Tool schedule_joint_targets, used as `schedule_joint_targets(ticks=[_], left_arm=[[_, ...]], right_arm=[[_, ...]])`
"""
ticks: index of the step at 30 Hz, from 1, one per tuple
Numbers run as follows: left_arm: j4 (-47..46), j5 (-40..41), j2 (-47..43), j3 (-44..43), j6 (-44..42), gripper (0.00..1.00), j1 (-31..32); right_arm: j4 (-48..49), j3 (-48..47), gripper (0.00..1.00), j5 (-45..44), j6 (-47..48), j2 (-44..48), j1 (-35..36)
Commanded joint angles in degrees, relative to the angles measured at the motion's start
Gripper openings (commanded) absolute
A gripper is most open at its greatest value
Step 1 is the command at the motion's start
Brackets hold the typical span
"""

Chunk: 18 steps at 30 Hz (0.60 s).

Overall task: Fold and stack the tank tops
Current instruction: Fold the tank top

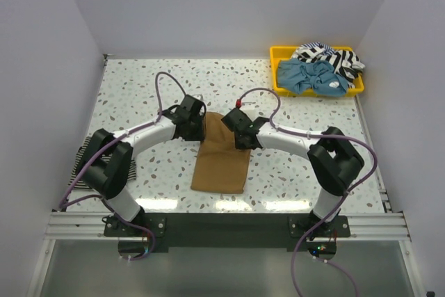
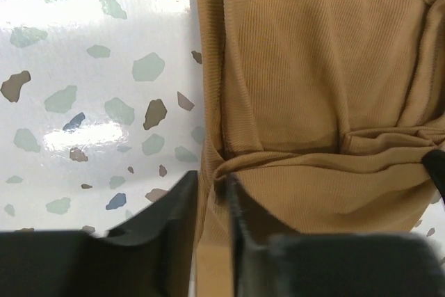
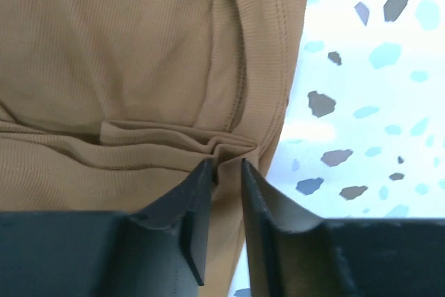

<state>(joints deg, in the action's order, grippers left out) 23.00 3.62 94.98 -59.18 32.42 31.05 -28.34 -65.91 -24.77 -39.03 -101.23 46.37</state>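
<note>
A tan-brown tank top lies folded lengthwise on the speckled table between my two arms. My left gripper is opening at its far left edge; in the left wrist view bunched tan cloth lies at the gripper. My right gripper is opening at the far right edge; the right wrist view shows folds of the top at the gripper. A light blue top and a black-and-white striped top lie in the tray.
A yellow plastic tray stands at the back right corner. A striped cloth lies at the left edge, partly under the left arm. White walls close in the table on three sides.
</note>
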Motion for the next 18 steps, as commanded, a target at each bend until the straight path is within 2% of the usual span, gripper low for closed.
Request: schedule_joint_targets(ticks=[1, 3, 6, 9, 13, 14, 18], left_arm=[[-4.9, -0.8, -2.5, 0.2, 0.7, 0.34, -0.6], [-5.6, -1.3, -4.3, 0.1, 0.9, 0.47, -0.6], [-4.5, -0.2, -7.9, 0.0, 2.3, 0.57, -0.6], [-0.3, 2.3, -13.1, 1.9, 4.7, 0.64, -0.6], [2.7, 1.0, -22.0, 10.7, 11.1, 0.66, -0.5], [2.7, -2.4, -25.2, 15.7, 12.4, 0.66, -0.4], [1.1, -8.4, -31.8, 26.8, 18.9, 0.66, 2.9]], right_arm=[[-0.2, -2.3, 0.29, -3.1, -0.4, 1.0, -0.9], [-0.8, -3.1, 0.41, -3.5, -0.1, 1.5, -1.0], [-1.8, -2.8, 0.5, -3.8, 0.1, 4.4, -1.1], [-2.3, 0.8, 0.54, -2.3, -1.0, 8.2, -0.7], [-2.4, 8.9, 0.55, 0.9, -6.7, 18.1, 3.6], [-2.4, 10.6, 0.55, 2.2, -7.9, 19.6, 5.1], [-3.2, 17.4, 0.55, 3.9, -15.5, 23.5, 13.8]])
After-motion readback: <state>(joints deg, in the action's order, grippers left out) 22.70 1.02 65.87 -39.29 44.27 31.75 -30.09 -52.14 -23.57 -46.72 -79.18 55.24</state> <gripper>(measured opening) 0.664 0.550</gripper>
